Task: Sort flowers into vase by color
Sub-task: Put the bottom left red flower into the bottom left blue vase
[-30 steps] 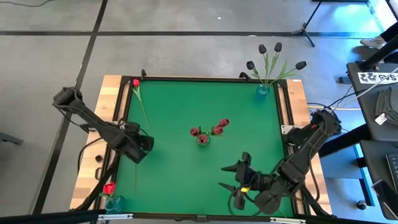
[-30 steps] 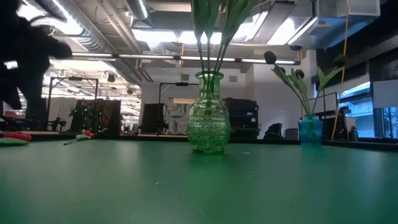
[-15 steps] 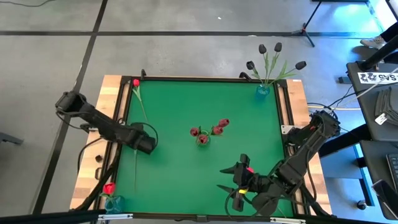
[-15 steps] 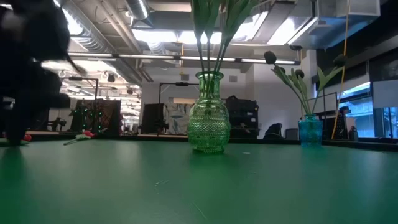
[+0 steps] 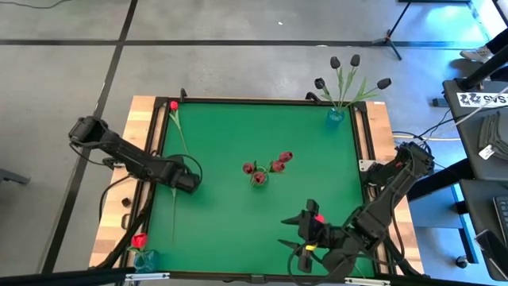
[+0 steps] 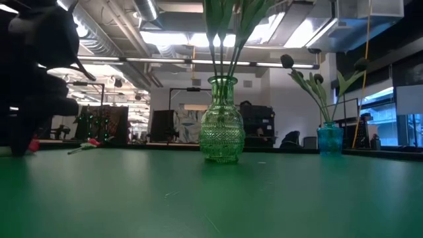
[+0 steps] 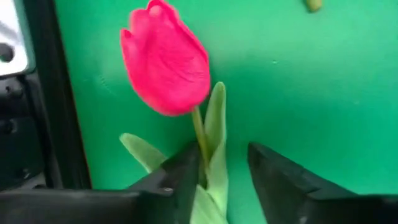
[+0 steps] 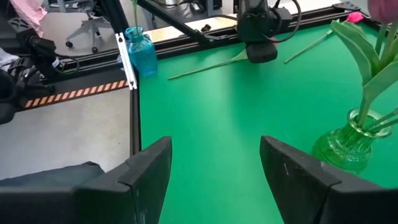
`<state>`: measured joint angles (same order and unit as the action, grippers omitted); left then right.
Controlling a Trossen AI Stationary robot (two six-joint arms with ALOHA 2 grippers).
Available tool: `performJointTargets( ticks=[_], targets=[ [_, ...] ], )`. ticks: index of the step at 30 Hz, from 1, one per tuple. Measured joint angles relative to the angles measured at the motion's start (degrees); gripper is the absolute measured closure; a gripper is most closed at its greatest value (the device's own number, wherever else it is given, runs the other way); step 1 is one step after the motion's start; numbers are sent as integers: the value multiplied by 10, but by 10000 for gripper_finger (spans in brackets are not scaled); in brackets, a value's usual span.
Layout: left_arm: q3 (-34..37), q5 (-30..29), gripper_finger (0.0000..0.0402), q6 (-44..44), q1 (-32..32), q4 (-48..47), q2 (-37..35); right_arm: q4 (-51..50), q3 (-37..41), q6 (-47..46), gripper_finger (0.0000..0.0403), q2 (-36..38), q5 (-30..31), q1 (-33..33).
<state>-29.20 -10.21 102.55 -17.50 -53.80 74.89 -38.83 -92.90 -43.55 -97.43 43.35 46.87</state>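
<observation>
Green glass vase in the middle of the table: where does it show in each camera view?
High view: green glass vase at the mat's centre.
Low view: centre, upright.
Left wrist view: not in it.
Right wrist view: at the right edge.
Shared landmark: the green mat.

High cam overhead, low cam table-level; both see green vase [image 5: 259, 178].

Bright overhead light; low view's left blurred

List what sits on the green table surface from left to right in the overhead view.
Left end effector over a lying flower stem → green vase of dull-red tulips → right end effector → blue vase of black tulips.
</observation>
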Motion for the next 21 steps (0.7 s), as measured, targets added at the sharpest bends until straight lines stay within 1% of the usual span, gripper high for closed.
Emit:
performJointTargets(
  ticks=[6,7,10,12,17,21],
  targets=[
    [2,-23,378,-2,-39,18,1,0,0,1,159,0,6,0],
    [2,-30,388,0,-45,21,1,0,0,1,159,0,6,0],
    [-6,-60,391,-7,-71,22,3,0,0,1,159,0,6,0],
    [-25,-94,392,-11,-90,20,6,0,0,1,159,0,6,0],
    [-109,-170,397,-33,-131,-30,4,0,0,1,159,0,6,0],
    [-197,-260,398,-53,-177,-41,3,1,0,1,159,0,6,0]
  ],
)
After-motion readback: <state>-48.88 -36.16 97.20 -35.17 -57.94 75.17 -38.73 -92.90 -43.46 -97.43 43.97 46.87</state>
